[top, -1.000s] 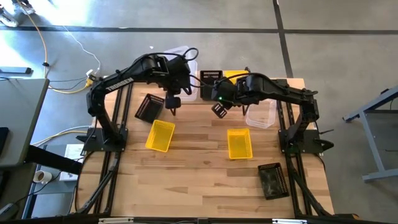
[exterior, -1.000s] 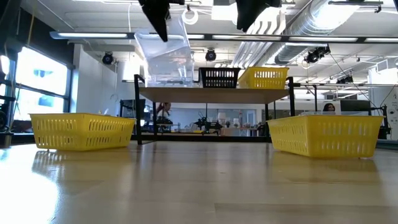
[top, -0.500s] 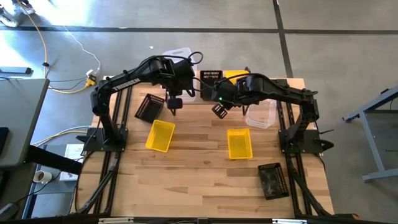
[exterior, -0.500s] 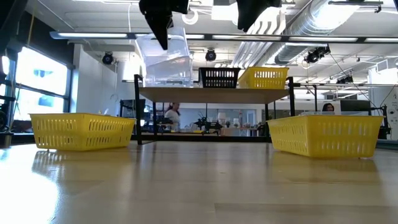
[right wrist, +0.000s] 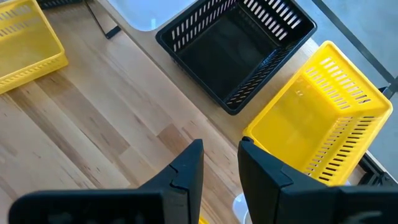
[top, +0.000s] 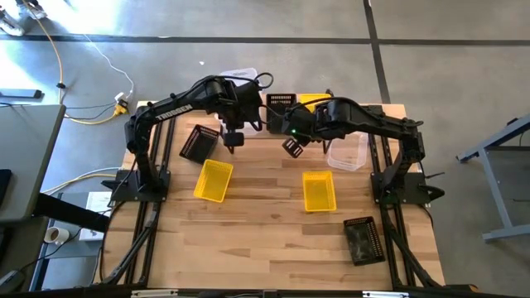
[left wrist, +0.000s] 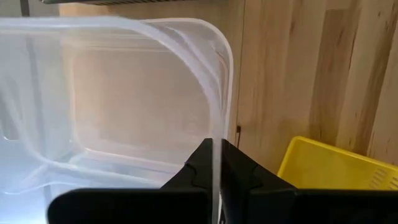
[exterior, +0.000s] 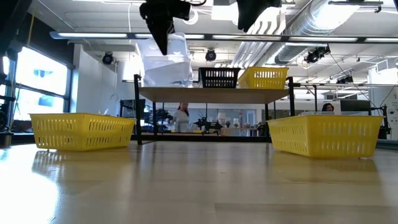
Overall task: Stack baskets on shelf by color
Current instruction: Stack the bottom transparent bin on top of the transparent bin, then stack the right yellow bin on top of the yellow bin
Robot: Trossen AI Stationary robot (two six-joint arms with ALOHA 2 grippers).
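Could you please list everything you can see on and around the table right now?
clear baskets: three seen, clear; two nested at the shelf's left end, one on the table by the right arm.
black baskets: three, black mesh; one mid-shelf, one on the table by the left arm, one at the table's near right corner.
yellow baskets: three, yellow; one at the shelf's right end, two on the table in front of it.
shelf: one, light wood top, black legs; at the table's far edge.
table: one, light wood; under everything.
people: two, far off in the room behind.
left hand: one, dark; shut on the upper clear basket's rim.
right hand: one, dark; open, empty, above the table before the shelf.
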